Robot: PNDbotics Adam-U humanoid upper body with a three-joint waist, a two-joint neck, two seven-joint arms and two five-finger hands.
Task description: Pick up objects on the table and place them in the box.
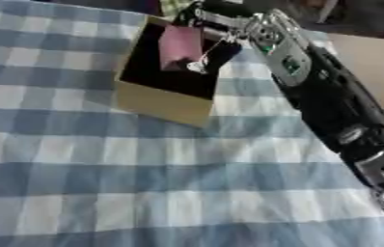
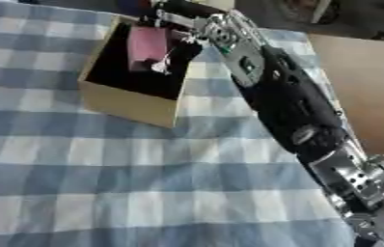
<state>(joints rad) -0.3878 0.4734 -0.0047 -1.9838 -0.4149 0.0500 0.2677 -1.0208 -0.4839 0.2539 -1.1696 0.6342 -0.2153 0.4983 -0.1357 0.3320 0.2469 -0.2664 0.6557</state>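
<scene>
An open cardboard box point(image 1: 165, 104) with a dark inside stands on the blue and white checked cloth at the upper middle. My right arm reaches in from the lower right, up to the box's far right corner. There my right hand point(image 1: 202, 14) hangs over the box's opening, fingers curled on the top of a block-shaped pink object point(image 1: 181, 44). The pink object hangs tilted inside the opening. A thin metal finger runs down from the hand to its small silvery tip point(image 1: 197, 67) beside the object. My left hand shows in neither view.
The checked cloth point(image 1: 144, 183) covers the whole near and left part of the table. Bare brown tabletop point(image 2: 364, 82) shows to the right of the arm. Dark, blurred things lie beyond the far edge.
</scene>
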